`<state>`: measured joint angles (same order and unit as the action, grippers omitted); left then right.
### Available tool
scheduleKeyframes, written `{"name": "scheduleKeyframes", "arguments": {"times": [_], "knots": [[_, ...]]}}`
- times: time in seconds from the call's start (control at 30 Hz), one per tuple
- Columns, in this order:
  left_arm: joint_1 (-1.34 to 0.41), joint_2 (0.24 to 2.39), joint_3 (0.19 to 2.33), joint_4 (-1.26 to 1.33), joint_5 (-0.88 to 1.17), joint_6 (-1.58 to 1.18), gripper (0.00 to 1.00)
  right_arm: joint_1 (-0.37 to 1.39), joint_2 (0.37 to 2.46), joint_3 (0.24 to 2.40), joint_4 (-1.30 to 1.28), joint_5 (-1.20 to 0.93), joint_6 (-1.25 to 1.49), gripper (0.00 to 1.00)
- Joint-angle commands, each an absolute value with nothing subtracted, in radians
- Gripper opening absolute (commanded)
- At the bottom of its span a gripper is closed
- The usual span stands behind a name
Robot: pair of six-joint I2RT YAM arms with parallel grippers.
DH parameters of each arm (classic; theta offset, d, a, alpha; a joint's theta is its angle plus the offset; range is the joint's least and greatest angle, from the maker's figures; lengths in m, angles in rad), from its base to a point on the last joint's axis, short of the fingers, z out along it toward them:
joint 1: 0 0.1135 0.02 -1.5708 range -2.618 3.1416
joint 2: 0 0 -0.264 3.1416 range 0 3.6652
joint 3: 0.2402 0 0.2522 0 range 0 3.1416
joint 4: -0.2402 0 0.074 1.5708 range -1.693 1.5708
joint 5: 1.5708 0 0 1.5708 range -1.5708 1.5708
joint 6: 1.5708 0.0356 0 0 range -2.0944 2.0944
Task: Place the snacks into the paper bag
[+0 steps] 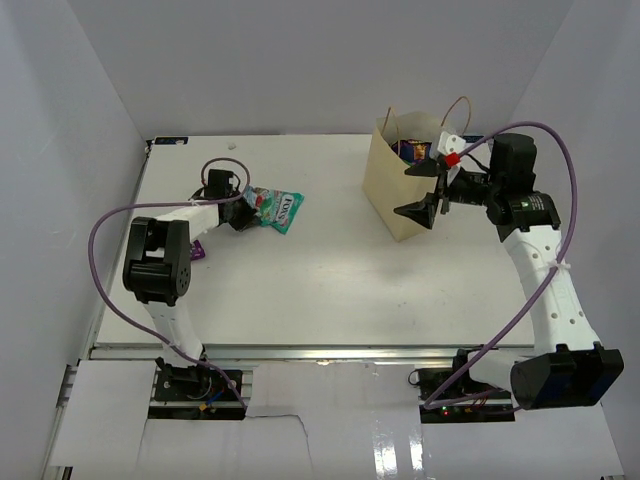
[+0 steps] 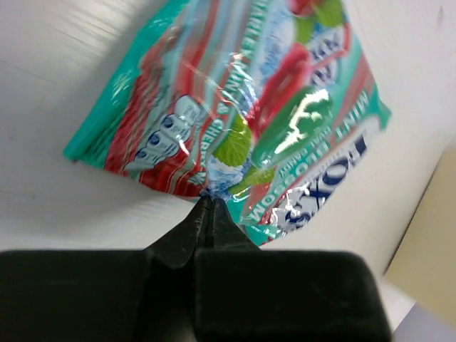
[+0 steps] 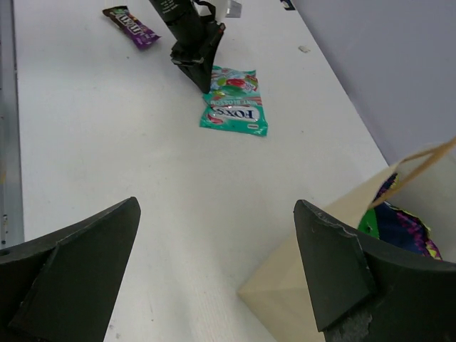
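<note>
1. From above, the left gripper (image 1: 243,216) was closed on the near edge of the teal pouch (image 1: 277,208), which lay flat on the bench (image 1: 300,290) just ahead of its tips. A dark purple bar (image 1: 197,250) lay back beside that arm, apart from the gripper. The right gripper (image 1: 418,190) hung with its jaws spread wide, just beside the side wall of the upright paper bag (image 1: 390,195).
2. At the left wrist, the left gripper (image 2: 209,208) had its jaws pressed together in a pinch on the pouch's edge, and the foil crinkled there. The teal pouch (image 2: 249,107) spread out ahead of the tips. A beige strip of the paper bag (image 2: 427,235) showed far to the right.
3. At the right wrist, the right gripper (image 3: 214,263) was open and held nothing. The paper bag (image 3: 285,285) stood under its right finger, with a purple bag (image 3: 402,228) inside the open mouth. Well ahead lay the teal pouch (image 3: 234,107) with the left gripper (image 3: 203,71) at its far edge, and the dark purple bar (image 3: 132,25) lay farther off to the left.
</note>
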<state>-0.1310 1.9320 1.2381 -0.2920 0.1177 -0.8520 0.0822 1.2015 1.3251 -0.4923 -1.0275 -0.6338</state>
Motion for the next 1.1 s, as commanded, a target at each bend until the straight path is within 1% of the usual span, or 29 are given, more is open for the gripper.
{"name": "scheduleKeyframes", "arguments": {"times": [0.0, 0.07, 0.13, 0.23, 0.3, 0.33, 0.4, 0.43, 0.47, 0.5, 0.53, 0.6, 0.67, 0.7, 0.73, 0.8, 0.83, 0.9, 0.97, 1.07], "knots": [[-0.135, 1.790, 1.143, -0.091, 0.337, -0.620, 0.00, 0.144, 1.213, 1.324, -0.508, -1.074, -0.611, 0.94], [-0.140, 1.705, 1.115, -0.036, 0.453, -0.582, 0.00, 0.214, 1.221, 1.305, -0.488, -1.014, -0.575, 0.94], [-0.152, 1.630, 1.080, -0.022, 0.521, -0.526, 0.00, 0.247, 1.244, 1.289, -0.454, -1.014, -0.459, 0.91], [-0.173, 1.536, 1.019, -0.012, 0.621, -0.500, 0.00, 0.330, 1.313, 1.285, -0.382, -0.994, -0.289, 0.93], [-0.186, 1.494, 0.987, -0.009, 0.666, -0.502, 0.00, 0.414, 1.382, 1.301, -0.353, -0.889, -0.224, 0.94], [-0.199, 1.474, 0.953, -0.011, 0.676, -0.509, 0.00, 0.445, 1.399, 1.301, -0.330, -0.768, -0.145, 0.94], [-0.210, 1.415, 0.918, -0.008, 0.705, -0.526, 0.00, 0.517, 1.460, 1.296, -0.255, -0.617, -0.022, 0.94], [-0.219, 1.395, 0.879, 0.035, 0.715, -0.535, 0.00, 0.535, 1.482, 1.299, -0.235, -0.518, 0.103, 0.94], [-0.222, 1.359, 0.862, 0.046, 0.725, -0.555, 0.00, 0.554, 1.505, 1.304, -0.220, -0.473, 0.164, 0.93], [-0.227, 1.344, 0.845, 0.057, 0.735, -0.564, 0.00, 0.558, 1.550, 1.310, -0.206, -0.469, 0.205, 0.90], [-0.233, 1.330, 0.816, 0.063, 0.744, -0.574, 0.00, 0.563, 1.572, 1.319, -0.203, -0.500, 0.222, 0.90], [-0.233, 1.301, 0.790, 0.052, 0.729, -0.586, 0.00, 0.590, 1.615, 1.338, -0.210, -0.480, 0.197, 0.90], [-0.233, 1.299, 0.781, -0.064, 0.619, -0.595, 0.02, 0.626, 1.643, 1.344, -0.222, -0.395, 0.141, 0.90], [-0.233, 1.313, 0.778, -0.105, 0.573, -0.613, 0.19, 0.633, 1.655, 1.348, -0.227, -0.374, 0.126, 0.90], [-0.235, 1.321, 0.775, -0.186, 0.463, -0.644, 0.36, 0.649, 1.669, 1.353, -0.239, -0.327, 0.118, 0.90], [-0.233, 1.335, 0.726, -0.192, 0.430, -0.728, 0.68, 0.655, 1.703, 1.361, -0.248, -0.313, 0.109, 0.90], [-0.235, 1.333, 0.710, -0.192, 0.410, -0.761, 0.74, 0.655, 1.704, 1.359, -0.250, -0.307, 0.113, 0.90], [-0.233, 1.339, 0.678, -0.184, 0.341, -0.823, 0.82, 0.653, 1.689, 1.347, -0.241, -0.293, 0.120, 0.90], [-0.233, 1.359, 0.690, -0.206, 0.255, -0.854, 0.85, 0.655, 1.661, 1.318, -0.232, -0.279, 0.121, 0.90], [-0.235, 1.436, 0.745, -0.207, 0.189, -0.880, 0.87, 0.653, 1.629, 1.273, -0.219, -0.256, 0.112, 0.90]]}}
